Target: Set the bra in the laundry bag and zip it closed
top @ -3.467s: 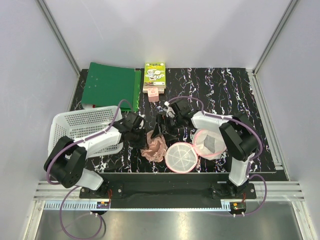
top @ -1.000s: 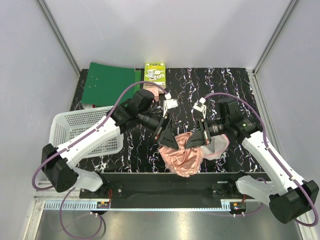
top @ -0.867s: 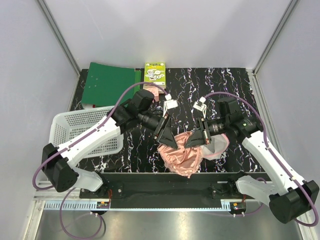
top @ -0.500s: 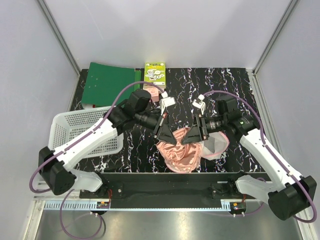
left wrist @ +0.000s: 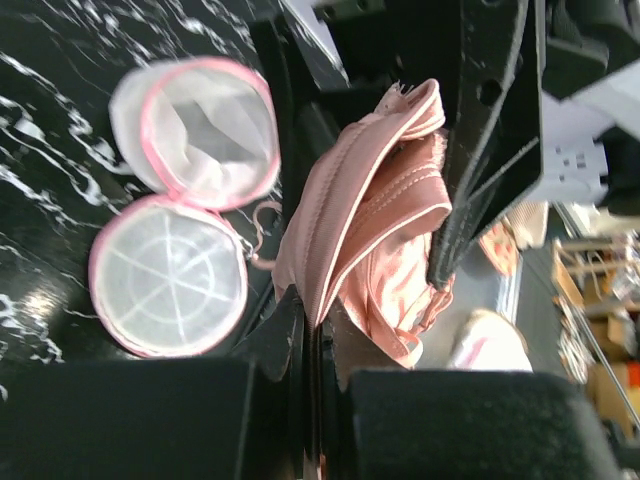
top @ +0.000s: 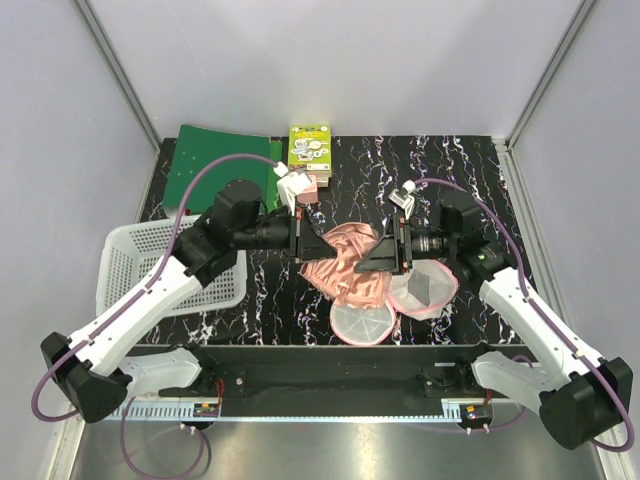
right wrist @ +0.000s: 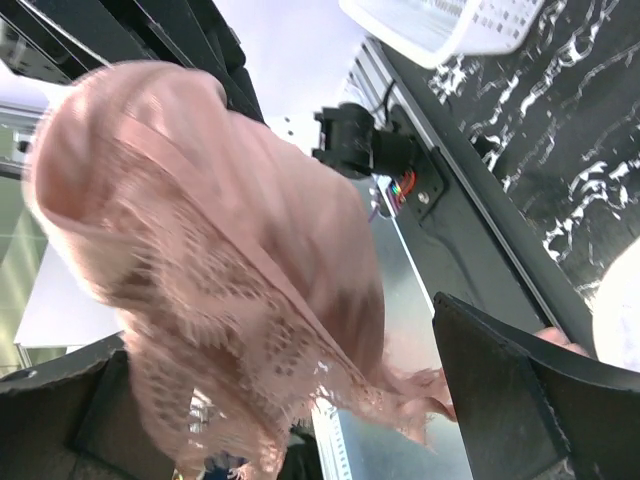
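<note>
Black white-veined marble-pattern counter: carries the white plastic lattice basket at 9 o'clock. Salmon-pink soft fabric bra: raised at centre; left jaws pinch its edge, right jaws stand spread with fabric between them. Round white mesh laundry bag with pink zip edging: unzipped, halves flat at 5 o'clock

bra: salmon-pink, lace-edged, bunched, suspended in air; laundry bag: white mesh, pink zip edging, unzipped, both halves lying open side by side
</note>
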Controlling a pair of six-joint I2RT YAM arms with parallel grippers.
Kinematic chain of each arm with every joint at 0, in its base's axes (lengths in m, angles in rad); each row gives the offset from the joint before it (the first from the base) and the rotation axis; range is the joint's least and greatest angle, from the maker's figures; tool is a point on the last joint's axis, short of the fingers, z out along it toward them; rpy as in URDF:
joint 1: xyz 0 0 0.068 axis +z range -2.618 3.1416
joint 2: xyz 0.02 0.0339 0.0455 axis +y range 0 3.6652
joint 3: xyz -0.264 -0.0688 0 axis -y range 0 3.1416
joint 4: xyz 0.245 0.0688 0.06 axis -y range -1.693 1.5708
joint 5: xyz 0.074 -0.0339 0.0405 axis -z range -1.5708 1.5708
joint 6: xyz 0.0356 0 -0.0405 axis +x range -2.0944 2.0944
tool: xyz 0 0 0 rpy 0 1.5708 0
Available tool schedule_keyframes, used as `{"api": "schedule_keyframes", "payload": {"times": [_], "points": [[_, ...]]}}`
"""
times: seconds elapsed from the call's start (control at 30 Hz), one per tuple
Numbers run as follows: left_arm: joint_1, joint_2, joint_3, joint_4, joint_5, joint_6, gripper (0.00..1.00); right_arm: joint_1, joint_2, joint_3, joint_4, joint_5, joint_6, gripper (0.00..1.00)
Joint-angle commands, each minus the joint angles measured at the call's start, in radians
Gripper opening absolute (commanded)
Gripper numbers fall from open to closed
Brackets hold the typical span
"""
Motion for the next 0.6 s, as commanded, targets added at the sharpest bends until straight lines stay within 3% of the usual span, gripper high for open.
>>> {"api": "schedule_keyframes", "payload": {"times": [0.0,0.27,0.43,0.53,0.57], "points": [[0.001,-0.052,-0.015,0.123,-0.093,-0.043,0.00,0.003,-0.033,-0.019,0.134,0.021,0.098,1.00],[0.001,-0.061,-0.065,0.252,-0.088,-0.150,0.00,0.006,-0.029,-0.031,0.274,0.060,0.167,0.98],[0.001,-0.103,-0.108,0.338,-0.155,-0.231,0.00,0.004,-0.049,-0.040,0.331,0.122,0.203,0.80],[0.001,-0.118,-0.116,0.324,-0.211,-0.238,0.00,0.003,-0.043,-0.045,0.329,0.140,0.214,0.41],[0.001,-0.115,-0.114,0.324,-0.214,-0.239,0.00,0.004,-0.038,-0.047,0.329,0.139,0.219,0.15]]}}
